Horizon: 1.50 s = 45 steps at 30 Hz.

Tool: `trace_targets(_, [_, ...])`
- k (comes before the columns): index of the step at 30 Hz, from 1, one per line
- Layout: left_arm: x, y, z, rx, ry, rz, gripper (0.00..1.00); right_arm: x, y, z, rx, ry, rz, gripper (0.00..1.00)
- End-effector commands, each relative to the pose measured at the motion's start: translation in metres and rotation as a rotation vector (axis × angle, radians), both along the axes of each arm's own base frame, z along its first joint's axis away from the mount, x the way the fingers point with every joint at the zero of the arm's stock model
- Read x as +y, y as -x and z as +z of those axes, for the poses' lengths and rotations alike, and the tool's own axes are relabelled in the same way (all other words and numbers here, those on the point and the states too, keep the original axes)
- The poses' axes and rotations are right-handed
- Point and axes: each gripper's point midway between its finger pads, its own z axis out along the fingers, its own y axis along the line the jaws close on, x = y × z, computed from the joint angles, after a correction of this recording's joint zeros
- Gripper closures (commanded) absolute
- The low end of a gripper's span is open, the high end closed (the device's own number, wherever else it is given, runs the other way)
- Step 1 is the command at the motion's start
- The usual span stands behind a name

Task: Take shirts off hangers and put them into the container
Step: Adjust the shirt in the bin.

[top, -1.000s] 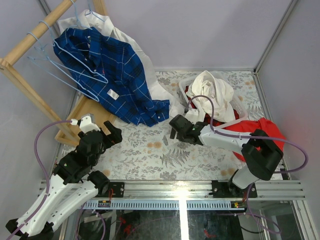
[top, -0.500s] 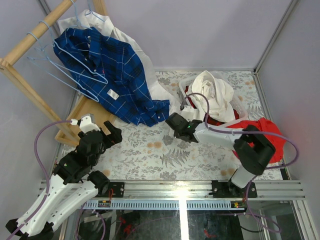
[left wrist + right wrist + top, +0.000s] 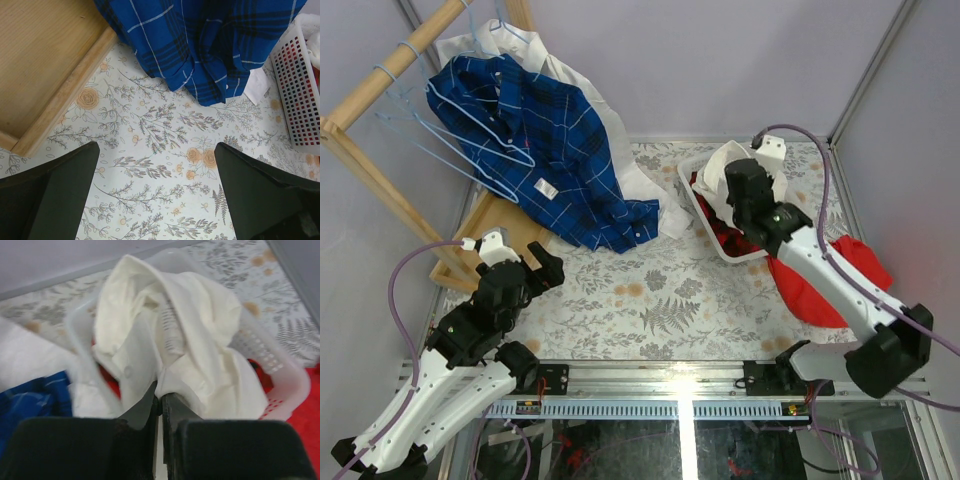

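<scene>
A dark blue checked shirt (image 3: 555,150) hangs on a light-blue wire hanger (image 3: 470,150) from the wooden rack, its hem reaching the table (image 3: 200,40). Behind it hangs a white shirt (image 3: 470,45). Another white shirt (image 3: 765,165) is bunched in the white perforated container (image 3: 705,205), with red fabric under it. My right gripper (image 3: 745,185) is over the container, shut on a fold of that white shirt (image 3: 200,325); the jaws (image 3: 161,392) pinch the cloth at their tips. My left gripper (image 3: 535,265) hovers open over the flowered table (image 3: 156,146), holding nothing.
The rack's wooden base board (image 3: 45,60) lies at the left, close to my left gripper. A plain red cloth (image 3: 810,285) lies on the table right of the container, under my right arm. Container wall (image 3: 300,90) shows at the right edge. Grey walls close in the table.
My right arm swung from the table in front of the container up over it, and its jaws closed on white cloth. The left arm and the hanging shirts have not moved.
</scene>
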Motion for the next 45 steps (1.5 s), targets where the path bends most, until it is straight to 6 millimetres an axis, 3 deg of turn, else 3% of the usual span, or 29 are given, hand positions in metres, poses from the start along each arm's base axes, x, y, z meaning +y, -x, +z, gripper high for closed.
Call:
trace_targets(1, [0.002,-0.002,0.016,-0.043,0.030,0.020,0.00,-0.041,-0.022,-0.052,0.233,0.192,-0.050,0.98])
trace_targets(3, [0.002,-0.002,0.016,-0.045,0.033,0.019,0.00,-0.040,-0.024,-0.109,0.418,0.181,0.020,0.98])
trace_targets(6, [0.002,-0.002,0.016,-0.044,0.032,0.020,0.00,-0.013,-0.005,-0.182,0.625,0.071,0.156,0.96])
trace_targets(8, [0.002,-0.002,0.015,-0.040,0.028,0.020,0.00,-0.015,0.011,-0.215,0.708,0.058,0.139,0.91])
trace_targets(9, [0.002,-0.002,0.015,-0.040,0.029,0.020,0.00,-0.022,0.014,-0.220,0.723,0.081,0.106,0.88])
trace_targets(10, [0.001,-0.003,0.015,-0.040,0.029,0.019,0.00,-0.028,0.015,-0.216,0.720,0.105,0.076,0.86])
trace_targets(12, [0.001,-0.003,0.015,-0.038,0.030,0.018,0.00,-0.033,0.005,-0.190,0.665,0.135,0.073,0.76])
trace_targets(16, [0.000,-0.004,0.014,-0.034,0.024,0.013,0.00,-0.036,-0.015,-0.109,0.482,0.173,0.105,0.44])
trace_targets(20, [0.000,-0.003,0.013,-0.031,0.022,0.012,0.00,-0.024,-0.012,-0.055,0.377,0.117,0.197,0.32])
trace_targets(25, [0.000,-0.003,0.015,-0.038,0.028,0.014,0.00,0.005,0.007,-0.033,0.289,-0.047,0.340,0.28])
trace_targets(30, [0.000,-0.003,0.014,-0.033,0.024,0.010,0.00,0.080,0.027,0.004,0.107,-0.371,0.689,0.26])
trace_targets(33, [0.001,-0.003,0.014,-0.037,0.025,0.014,0.00,0.110,0.039,0.024,0.023,-0.517,0.849,0.25])
trace_targets(39, [0.001,-0.002,0.016,-0.043,0.031,0.016,0.00,0.134,0.049,0.054,-0.018,-0.601,1.018,0.25])
trace_targets(45, [0.000,-0.004,0.013,-0.030,0.021,0.012,0.00,0.151,0.035,0.078,-0.118,-0.545,1.063,0.25])
